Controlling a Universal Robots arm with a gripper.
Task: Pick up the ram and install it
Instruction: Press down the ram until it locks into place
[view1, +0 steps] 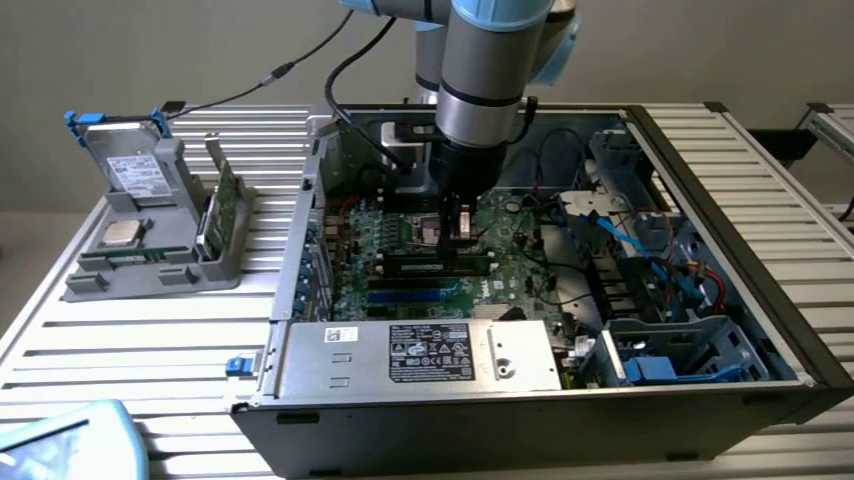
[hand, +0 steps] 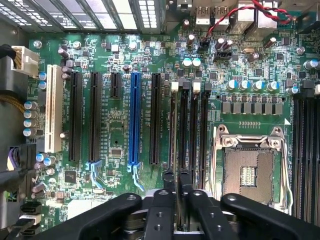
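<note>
My gripper hangs inside the open computer case, low over the motherboard. Its two black fingers are drawn nearly together, leaving a thin slit. They sit over the row of black memory slots beside the empty processor socket. Just in front of the gripper in the exterior view, a long dark stick with a green edge, which looks like the ram, lies along those slots. Whether the fingers touch it I cannot tell.
The case walls enclose the board, with the silver power supply in front and blue cables on the exterior view's right. A grey holder on the exterior view's left carries a drive, a small silver chip and an upright green card.
</note>
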